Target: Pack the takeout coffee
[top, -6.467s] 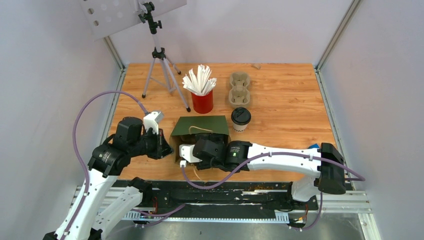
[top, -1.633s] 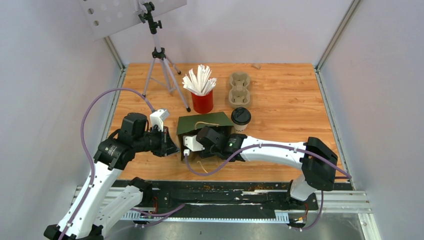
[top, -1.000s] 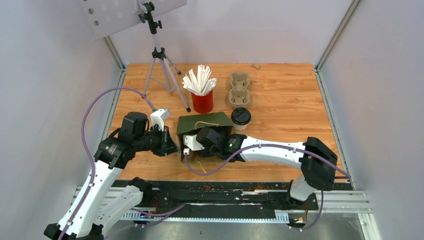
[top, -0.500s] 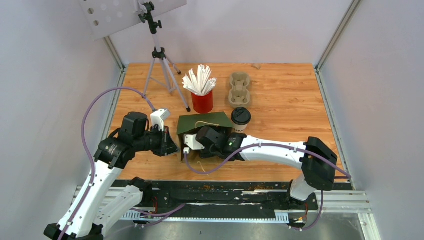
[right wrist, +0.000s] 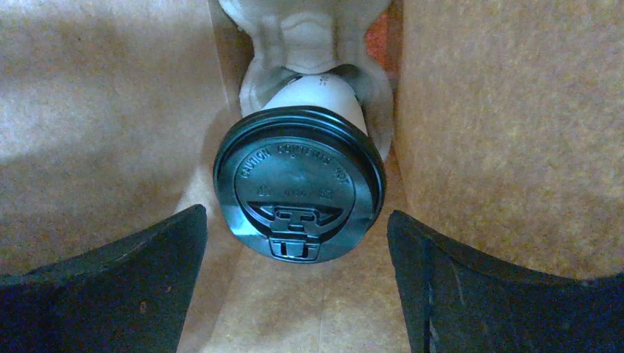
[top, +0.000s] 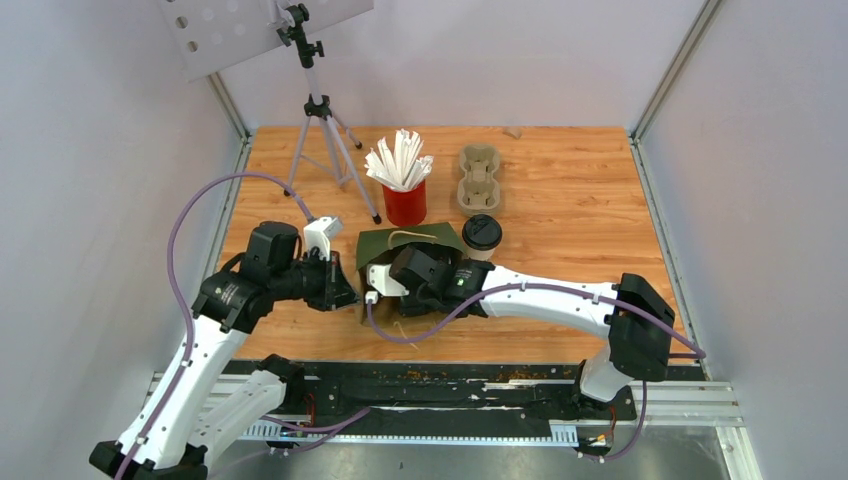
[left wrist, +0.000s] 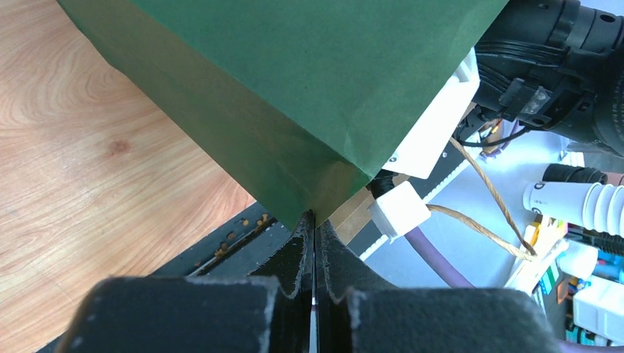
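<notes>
Right wrist view gives me the inside of the green paper bag (right wrist: pixel 478 110). 1 takeout cup (right wrist: pixel 299 187) sits in there, black lid towards the lens, its base nested in a pulp holder (right wrist: pixel 254 81) deep in the bag. My right claw (right wrist: pixel 296 219) is spread wide, 1 finger (right wrist: pixel 125 287) on each side of the lid with brown paper showing in both gaps, so it touches nothing. In the left wrist view my left claw (left wrist: pixel 314 220) is pressed together, and as far as I can judge it pinches a corner edge of the bag to steady it. From the top external view the 2nd cup (top: pixel 481 237) stands upright on the table (top: pixel 580 180), just beside the bag's far right corner and near the empty pulp tray (top: pixel 478 178).

I judge the step in hand to be drawing the right claw out of the bag, with 1 of 2 cups packed. To do it well I would hold the fingers wide and back out straight, so neither finger clips the lid rim or drags the paper wall. The left pinch should hold firm until the right claw is out, otherwise the bag could shift and tip the seated cup. After that I would take the 2nd cup by its white wall, below the lid
</notes>
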`<state>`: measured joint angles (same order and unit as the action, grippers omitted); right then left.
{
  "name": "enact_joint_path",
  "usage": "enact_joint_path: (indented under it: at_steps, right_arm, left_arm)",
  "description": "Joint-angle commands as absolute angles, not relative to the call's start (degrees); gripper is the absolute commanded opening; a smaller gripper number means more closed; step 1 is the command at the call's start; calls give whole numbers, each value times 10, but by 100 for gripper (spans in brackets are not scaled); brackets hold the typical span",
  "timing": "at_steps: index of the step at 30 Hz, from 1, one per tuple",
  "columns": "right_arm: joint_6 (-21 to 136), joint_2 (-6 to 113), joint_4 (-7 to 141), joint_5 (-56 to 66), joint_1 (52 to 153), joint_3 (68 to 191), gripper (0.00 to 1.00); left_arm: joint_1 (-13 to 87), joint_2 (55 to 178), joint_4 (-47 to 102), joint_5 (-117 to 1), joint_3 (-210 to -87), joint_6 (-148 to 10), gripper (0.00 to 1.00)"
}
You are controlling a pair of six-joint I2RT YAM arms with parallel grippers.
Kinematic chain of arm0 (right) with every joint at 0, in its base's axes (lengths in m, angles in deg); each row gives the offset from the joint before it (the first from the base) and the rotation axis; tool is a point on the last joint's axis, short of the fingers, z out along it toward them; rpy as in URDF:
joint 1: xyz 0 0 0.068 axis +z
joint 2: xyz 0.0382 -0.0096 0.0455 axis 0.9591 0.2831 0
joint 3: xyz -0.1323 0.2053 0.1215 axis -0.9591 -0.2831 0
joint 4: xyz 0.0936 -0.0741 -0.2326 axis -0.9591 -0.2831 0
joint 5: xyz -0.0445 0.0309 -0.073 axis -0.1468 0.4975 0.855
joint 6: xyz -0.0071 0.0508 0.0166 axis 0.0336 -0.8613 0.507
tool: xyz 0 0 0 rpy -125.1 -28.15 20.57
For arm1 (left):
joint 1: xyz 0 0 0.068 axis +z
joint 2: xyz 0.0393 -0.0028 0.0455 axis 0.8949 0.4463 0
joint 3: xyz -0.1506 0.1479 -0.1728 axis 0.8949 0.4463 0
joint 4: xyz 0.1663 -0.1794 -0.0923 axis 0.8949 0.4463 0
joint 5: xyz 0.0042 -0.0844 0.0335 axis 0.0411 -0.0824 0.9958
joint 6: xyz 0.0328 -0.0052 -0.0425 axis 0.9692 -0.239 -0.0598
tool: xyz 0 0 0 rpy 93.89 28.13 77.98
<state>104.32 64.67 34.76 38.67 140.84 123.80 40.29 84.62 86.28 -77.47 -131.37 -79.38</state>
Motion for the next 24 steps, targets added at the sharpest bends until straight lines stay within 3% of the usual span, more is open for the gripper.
enact_joint_path:
  at_steps: [1,24]
  right_arm:
    - [1027,637,334,385,1406,1275,92]
    - [949,622,135,221,1417,1429,85]
  left_arm:
    - [405,851,859,-770,-1338,-793,0]
    - [405,882,866,-755,-1361,-797,0]
